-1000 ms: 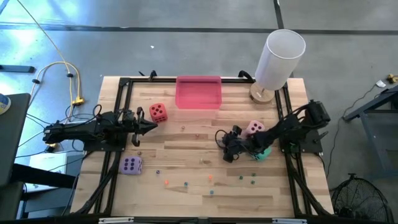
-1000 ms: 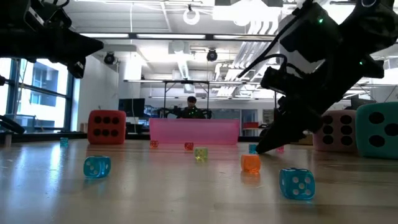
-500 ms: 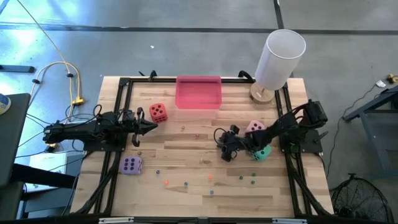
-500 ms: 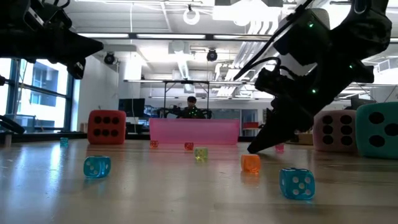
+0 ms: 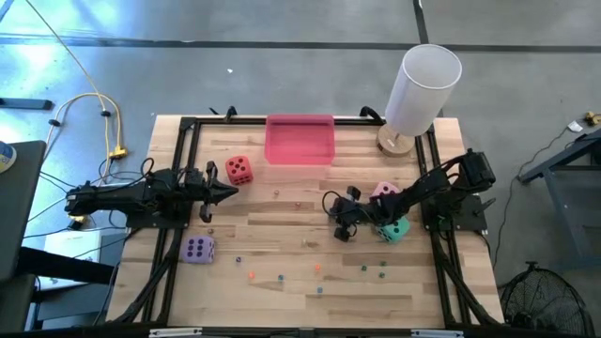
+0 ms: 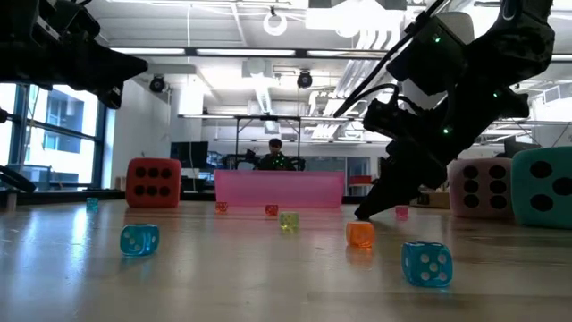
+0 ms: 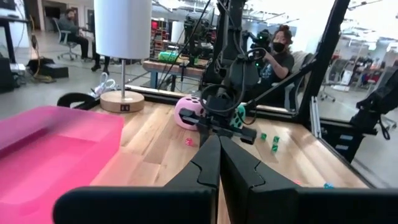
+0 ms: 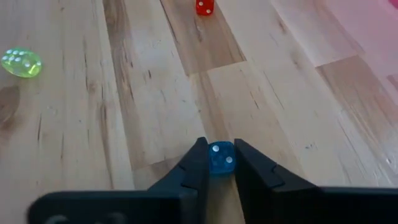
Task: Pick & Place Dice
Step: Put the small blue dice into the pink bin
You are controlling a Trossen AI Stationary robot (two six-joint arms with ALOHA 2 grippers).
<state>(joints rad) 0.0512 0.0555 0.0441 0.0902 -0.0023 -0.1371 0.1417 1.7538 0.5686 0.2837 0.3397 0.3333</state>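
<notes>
We find the right gripper (image 8: pixel 216 163) down at the table, its two dark fingers (image 8: pixel 194 167) closed against the sides of a tiny blue die (image 8: pixel 220 157), which sits between them on the wood. In the high view this gripper (image 5: pixel 335 206) is on the right half of the table (image 5: pixel 282 239), a little right of centre; in the low view its tips (image 6: pixel 362 213) reach the surface.

On the boards beyond the clamped die, the right wrist view shows a tiny red die (image 8: pixel 204 7) and a tiny yellow-green die (image 8: pixel 21 63), both well apart from the fingers. Just beside the right arm lie the pink die (image 5: pixel 383 192) and the teal die (image 5: pixel 396 229), close to one another.

The pink tray (image 5: pixel 300 139) stands at the far edge of the table, with a white cylindrical lamp (image 5: pixel 421 89) at the far right corner.

The left gripper (image 5: pixel 227 192) waits on the left side, fingers pressed together and gripping nothing, its tip just beside the red die (image 5: pixel 238 169). The purple die (image 5: pixel 198 249) rests nearer the front edge on that side. More tiny dice are scattered along the front boards, among them an orange one (image 6: pixel 360 234) and two blue ones (image 6: pixel 426 264) (image 6: pixel 138 239).

A person (image 6: pixel 274 154) sits in the room behind the tray.
</notes>
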